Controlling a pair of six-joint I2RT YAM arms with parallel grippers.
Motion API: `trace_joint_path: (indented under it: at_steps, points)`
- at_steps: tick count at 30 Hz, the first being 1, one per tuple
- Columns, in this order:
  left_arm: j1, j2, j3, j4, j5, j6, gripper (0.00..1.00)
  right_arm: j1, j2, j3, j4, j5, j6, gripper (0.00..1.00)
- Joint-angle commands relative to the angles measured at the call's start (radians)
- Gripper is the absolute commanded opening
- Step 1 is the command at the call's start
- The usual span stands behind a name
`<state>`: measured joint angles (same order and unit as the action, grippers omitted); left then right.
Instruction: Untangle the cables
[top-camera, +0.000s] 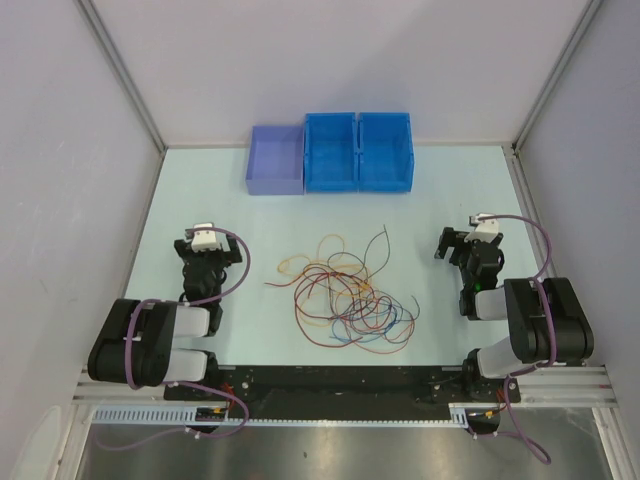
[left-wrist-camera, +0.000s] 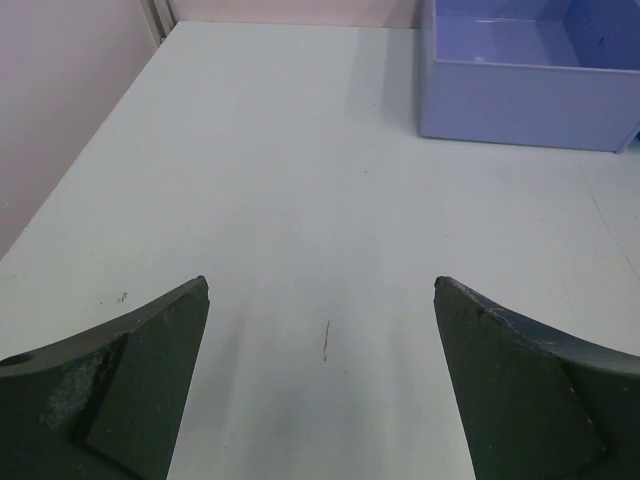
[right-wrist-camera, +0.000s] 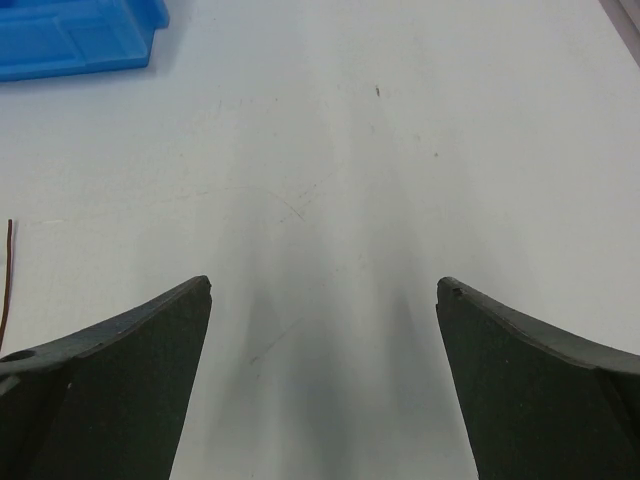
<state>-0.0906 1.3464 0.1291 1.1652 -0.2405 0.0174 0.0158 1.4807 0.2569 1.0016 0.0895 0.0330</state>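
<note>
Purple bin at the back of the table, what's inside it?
From above, the purple bin shows only its bare floor, nothing inside. In the left wrist view its near wall covers part of the floor. The cables lie on the table.

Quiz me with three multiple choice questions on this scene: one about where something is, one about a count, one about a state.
1. Where do the cables lie on the table? A far left corner; B centre; C right edge.
2. How many blue bins are there? A one; B two; C four.
3. How are the left tool and right tool? A both open, empty; B both shut on cables; C left shut, right open.
Answers: B, the top view shows them mid-table; B, two stand beside one lavender bin; A, each wrist view shows a wide gap with only bare table in it.
</note>
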Motion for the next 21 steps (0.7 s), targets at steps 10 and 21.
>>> trace_joint_path:
  at_steps: [10, 21]
  points:
    - [0.0, -0.01, 0.021, 0.05, 0.004, 0.003, 1.0, -0.002, -0.002, 0.024, 0.052, 0.004, -0.004, 1.0]
    - [0.002, -0.007, 0.024, 0.045, 0.006, 0.004, 1.0, 0.208, -0.387, 0.206, -0.486, 0.237, -0.006, 1.0]
